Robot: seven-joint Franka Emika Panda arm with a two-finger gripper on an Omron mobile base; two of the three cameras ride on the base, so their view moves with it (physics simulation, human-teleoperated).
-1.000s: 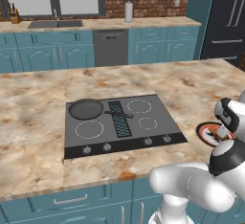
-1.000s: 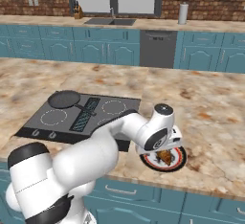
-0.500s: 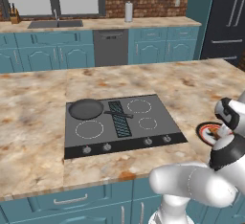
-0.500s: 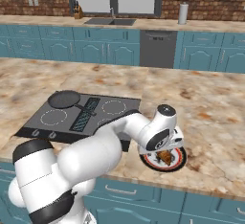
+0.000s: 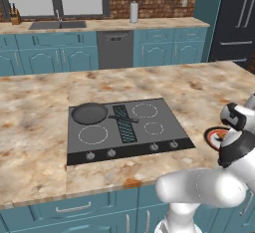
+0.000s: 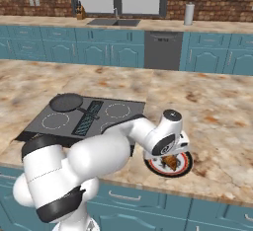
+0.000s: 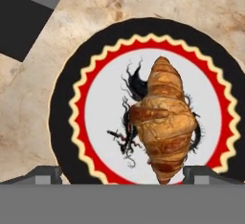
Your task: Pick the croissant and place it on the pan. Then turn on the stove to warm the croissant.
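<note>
The golden-brown croissant lies on a round plate with a black rim, a red scalloped ring and a white centre. My gripper hangs open just above it, one fingertip on each side of the plate's near half. From the right base view the hand covers only the far part of the plate, and the croissant peeks out beneath it. The dark pan rests on the back-left burner of the black stove, handle pointing right. Its knobs line the front edge.
The plate sits on the marble island right of the stove, close to the counter's front edge. Along the back wall are a sink, a knife block and a paper-towel roll. A dark fridge stands far right.
The hand has sunk a little lower over the plate. Croissant, pan and stove have not moved.
</note>
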